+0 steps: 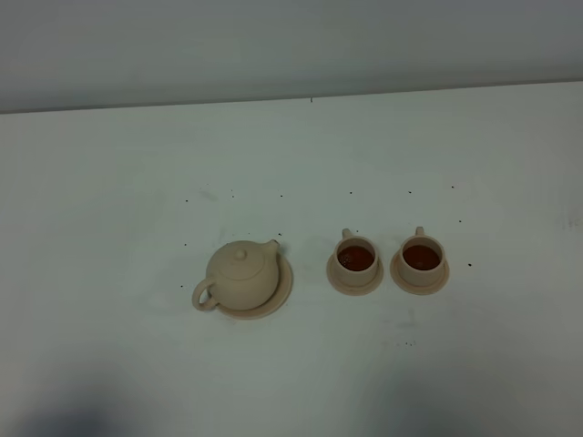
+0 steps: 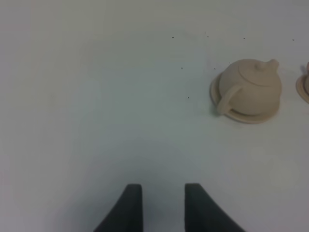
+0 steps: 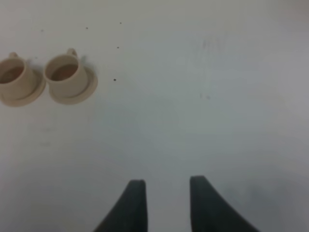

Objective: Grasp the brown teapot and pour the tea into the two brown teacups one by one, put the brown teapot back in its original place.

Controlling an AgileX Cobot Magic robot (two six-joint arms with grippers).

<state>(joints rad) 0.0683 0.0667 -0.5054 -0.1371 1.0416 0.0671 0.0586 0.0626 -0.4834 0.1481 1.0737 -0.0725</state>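
The brown teapot [image 1: 240, 277] stands upright on its wide saucer, the original place [image 1: 281, 289], left of centre on the white table. It also shows in the left wrist view [image 2: 251, 87]. The two brown teacups [image 1: 356, 259] [image 1: 421, 257] stand on small saucers to its right, both holding dark tea. They show in the right wrist view too [image 3: 65, 73] [image 3: 13, 75]. My left gripper [image 2: 163, 193] is open and empty, well short of the teapot. My right gripper [image 3: 167, 191] is open and empty, away from the cups. Neither gripper shows in the exterior high view.
The white table [image 1: 291, 364] carries small dark specks. Its far edge meets a pale wall [image 1: 291, 45] at the back. Dim shadows lie along the table's near edge.
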